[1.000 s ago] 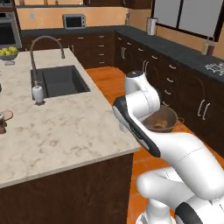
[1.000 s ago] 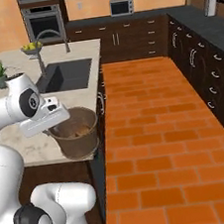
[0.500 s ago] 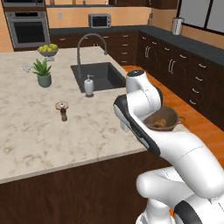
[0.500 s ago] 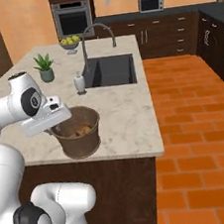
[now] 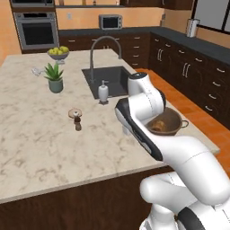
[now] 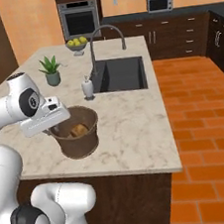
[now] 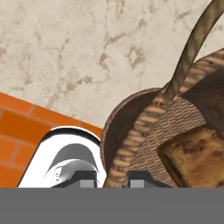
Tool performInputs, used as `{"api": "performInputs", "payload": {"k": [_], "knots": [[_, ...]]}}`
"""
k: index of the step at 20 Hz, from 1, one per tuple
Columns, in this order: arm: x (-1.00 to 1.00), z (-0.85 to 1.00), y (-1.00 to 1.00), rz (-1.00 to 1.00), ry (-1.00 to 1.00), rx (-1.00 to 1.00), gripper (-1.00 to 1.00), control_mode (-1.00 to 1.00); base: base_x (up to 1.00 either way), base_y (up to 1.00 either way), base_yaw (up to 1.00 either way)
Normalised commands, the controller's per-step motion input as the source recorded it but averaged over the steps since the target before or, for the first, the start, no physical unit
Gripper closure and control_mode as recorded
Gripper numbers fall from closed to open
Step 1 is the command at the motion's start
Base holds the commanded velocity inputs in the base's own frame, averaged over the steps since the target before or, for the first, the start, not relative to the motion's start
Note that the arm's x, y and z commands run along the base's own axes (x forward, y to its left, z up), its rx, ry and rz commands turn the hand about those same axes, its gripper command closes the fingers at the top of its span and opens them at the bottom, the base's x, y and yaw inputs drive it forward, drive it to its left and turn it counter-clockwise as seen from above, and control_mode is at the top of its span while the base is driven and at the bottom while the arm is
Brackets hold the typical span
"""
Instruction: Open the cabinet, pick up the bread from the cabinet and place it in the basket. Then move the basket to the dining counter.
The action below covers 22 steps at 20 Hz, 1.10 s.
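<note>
Brown woven basket (image 6: 76,132) sits left of centre in your right base view, and you can see the bread (image 6: 77,131) lying inside it. The gripper (image 7: 113,177) is closed on the basket's rim, with one finger on each side of the wall at the bottom of the hand view. The basket is over the near edge of the dining counter (image 6: 131,131); whether it rests on the counter or hangs just above it, you cannot tell. The sink (image 6: 120,74) is in the upper middle, near a small soap bottle (image 6: 87,87).
</note>
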Motion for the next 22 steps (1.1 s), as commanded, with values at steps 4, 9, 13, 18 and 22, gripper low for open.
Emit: {"api": "performInputs", "payload": {"k": [4, 9, 13, 18, 22], "knots": [[0.00, 0.00, 0.00, 0.00, 0.00, 0.00, 1.00, 1.00, 0.40, 0.04, 0.03], [0.38, -0.02, 0.00, 0.06, 0.00, 0.00, 1.00, -1.00, 0.07, 0.00, 0.01], [0.80, -0.19, 0.00, 0.13, 0.04, 0.00, 1.00, -1.00, 0.00, 0.00, 0.00], [0.96, -0.53, 0.00, 0.09, 0.13, 0.00, 1.00, -1.00, 0.00, 0.00, 0.00], [0.86, -0.57, 0.00, 0.02, 0.11, 0.00, 1.00, -1.00, 0.00, 0.00, 0.00]]}}
